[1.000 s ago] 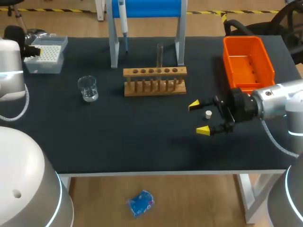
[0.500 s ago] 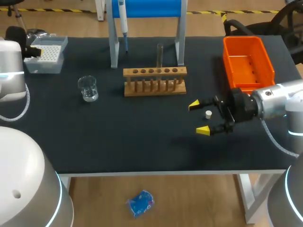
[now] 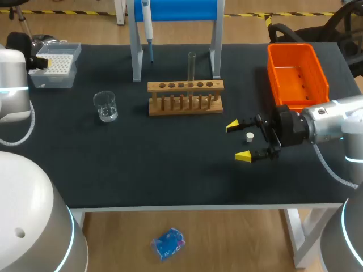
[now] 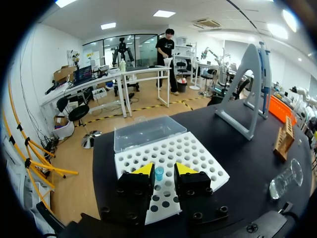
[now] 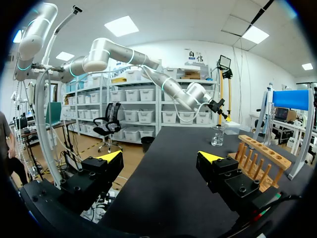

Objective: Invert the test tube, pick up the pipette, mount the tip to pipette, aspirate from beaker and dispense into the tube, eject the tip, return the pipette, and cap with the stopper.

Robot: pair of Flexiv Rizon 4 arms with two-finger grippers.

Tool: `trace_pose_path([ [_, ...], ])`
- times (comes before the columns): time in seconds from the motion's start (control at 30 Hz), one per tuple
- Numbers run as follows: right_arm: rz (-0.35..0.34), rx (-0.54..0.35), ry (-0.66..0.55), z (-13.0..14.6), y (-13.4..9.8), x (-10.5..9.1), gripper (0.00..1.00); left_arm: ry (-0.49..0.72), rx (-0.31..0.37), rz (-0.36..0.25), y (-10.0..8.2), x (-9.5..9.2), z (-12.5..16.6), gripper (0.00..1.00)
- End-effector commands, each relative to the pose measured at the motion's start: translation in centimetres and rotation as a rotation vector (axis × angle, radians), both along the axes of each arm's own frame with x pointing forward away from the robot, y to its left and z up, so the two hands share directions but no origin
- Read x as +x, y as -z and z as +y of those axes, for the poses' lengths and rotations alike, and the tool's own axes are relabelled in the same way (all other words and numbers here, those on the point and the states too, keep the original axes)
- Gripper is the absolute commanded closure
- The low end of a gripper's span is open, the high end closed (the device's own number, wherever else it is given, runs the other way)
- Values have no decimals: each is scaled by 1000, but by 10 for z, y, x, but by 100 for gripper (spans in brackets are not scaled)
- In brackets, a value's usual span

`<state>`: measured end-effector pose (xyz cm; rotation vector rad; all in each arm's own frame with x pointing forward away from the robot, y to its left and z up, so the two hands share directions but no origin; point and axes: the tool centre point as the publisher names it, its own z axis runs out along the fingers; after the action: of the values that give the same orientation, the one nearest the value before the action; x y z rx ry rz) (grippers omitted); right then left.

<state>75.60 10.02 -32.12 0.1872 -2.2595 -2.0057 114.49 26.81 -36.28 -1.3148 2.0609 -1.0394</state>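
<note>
A glass test tube (image 3: 191, 63) stands upright in the wooden rack (image 3: 185, 97). The pipette (image 3: 147, 25) hangs on the blue stand. My left gripper (image 4: 164, 169) hovers over the white tip box (image 4: 198, 156), its fingers narrowly apart around a blue tip (image 4: 159, 173), with a gap showing on one side. In the head view this gripper (image 3: 41, 60) is at the tip box (image 3: 54, 67), far left. My right gripper (image 3: 238, 141) hovers open over the table, and the small white stopper (image 3: 249, 136) rests on the mat, untouched. The stopper does not show in the right wrist view, where the gripper (image 5: 161, 157) stands wide open.
A glass beaker (image 3: 105, 106) stands left of the rack. An orange bin (image 3: 298, 73) sits at the back right, just behind my right arm. The stand's grey legs (image 3: 136, 54) flank the rack's back. Black mat covers the whole table top.
</note>
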Motion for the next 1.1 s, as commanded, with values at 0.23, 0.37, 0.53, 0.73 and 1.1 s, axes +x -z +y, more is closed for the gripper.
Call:
trace_pose_path([
  [0.23, -1, -1, 2, 0, 0, -1, 0, 9, 2, 14, 0, 2, -1, 76],
  [0.37, -1, -1, 2, 0, 0, -1, 0, 10, 2, 16, 1, 2, -1, 81],
  [0.53, -1, -1, 2, 0, 0, -1, 0, 7, 17, 16, 1, 2, 0, 86],
  [0.73, -1, -1, 2, 0, 0, -1, 0, -1, 29, 12, 3, 3, 2, 85],
  [1.1, -1, -1, 2, 0, 0, -1, 0, -4, 33, 5, 3, 2, 2, 100],
])
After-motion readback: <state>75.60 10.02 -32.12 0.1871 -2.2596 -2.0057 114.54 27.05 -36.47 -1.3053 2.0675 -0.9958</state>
